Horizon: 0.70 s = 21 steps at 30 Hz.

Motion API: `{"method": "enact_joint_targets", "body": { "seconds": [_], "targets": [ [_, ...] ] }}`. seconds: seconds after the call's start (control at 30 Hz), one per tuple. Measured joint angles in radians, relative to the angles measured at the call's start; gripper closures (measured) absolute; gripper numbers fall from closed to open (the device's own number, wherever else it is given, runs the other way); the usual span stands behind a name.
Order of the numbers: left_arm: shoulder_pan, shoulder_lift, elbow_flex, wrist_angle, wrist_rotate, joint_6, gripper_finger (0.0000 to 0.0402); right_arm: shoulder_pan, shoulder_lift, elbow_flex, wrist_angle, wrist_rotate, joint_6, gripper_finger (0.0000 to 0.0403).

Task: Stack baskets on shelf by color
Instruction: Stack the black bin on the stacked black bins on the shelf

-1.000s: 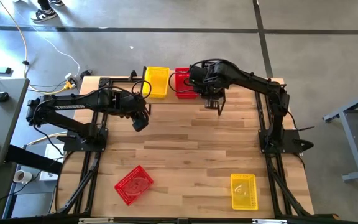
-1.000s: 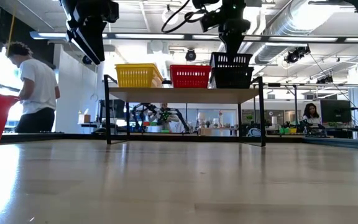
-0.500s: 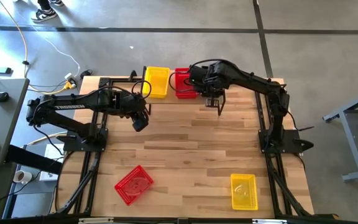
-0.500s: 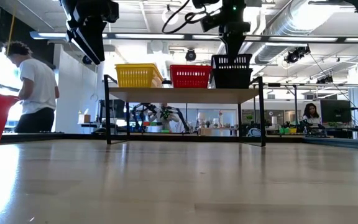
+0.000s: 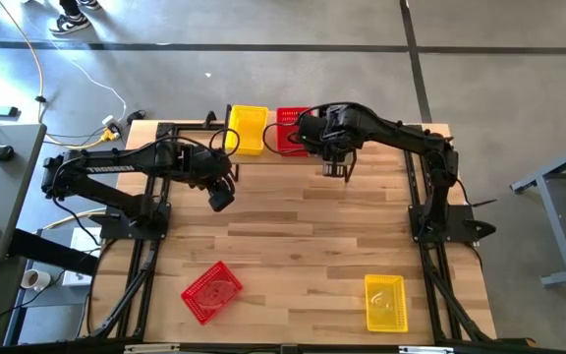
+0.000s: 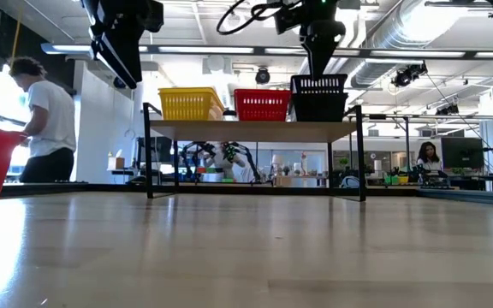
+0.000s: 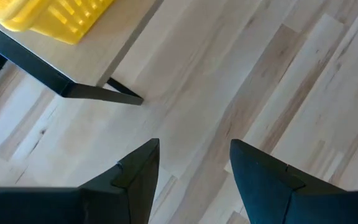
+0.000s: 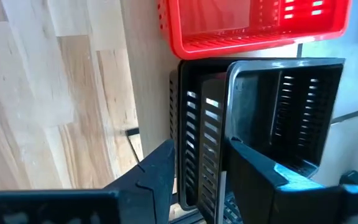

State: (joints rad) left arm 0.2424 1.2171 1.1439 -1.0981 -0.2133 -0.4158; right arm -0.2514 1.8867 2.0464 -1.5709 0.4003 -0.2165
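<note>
1. Low view, shelf (image 6: 255,130): three stacks stand side by side on the plank — yellow stack (image 6: 191,103), red stack (image 6: 262,104), black stack (image 6: 319,97). They are sorted one colour per pile, as the task asks. How many baskets sit nested in each pile cannot be told.

2. Right gripper (image 8: 199,163): above the black stack at the shelf's right end, fingers astride one wall of the top black basket (image 8: 260,124), one finger outside the mesh, one inside. Whether they press on the wall or stand just clear of it cannot be told. Judged: the basket is being seated in its pile or let go, though its rim stands higher than its neighbours.

3. Left gripper (image 7: 194,168): empty, fingers part open, hanging over bare tabletop (image 7: 278,87) just off the shelf's left front leg (image 7: 123,94), near the yellow stack. Judged: waiting, free for the next pick.

4. Loose baskets on the table's near part, count two: one red basket (image 5: 210,291), lying askew at near left, and one yellow basket (image 5: 384,301), square to the edge at near right. Well apart from each other and from the shelf — both not yet stacked.

5. Colour piles on shelf: three. Loose black baskets in view: none.
</note>
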Motion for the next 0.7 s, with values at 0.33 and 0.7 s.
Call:
{"method": "enact_joint_targets", "body": {
  "seconds": [0.33,0.7],
  "targets": [
    [0.000,0.000,0.000,0.000,0.000,-0.019,0.0216,-0.046,-0.001,0.000,0.000,-0.187,0.102,0.0280],
    [0.000,0.000,0.000,-0.004,0.001,-0.012,0.0216,-0.050,-0.013,0.000,0.000,-0.081,0.142,0.0290]
  ]
}}
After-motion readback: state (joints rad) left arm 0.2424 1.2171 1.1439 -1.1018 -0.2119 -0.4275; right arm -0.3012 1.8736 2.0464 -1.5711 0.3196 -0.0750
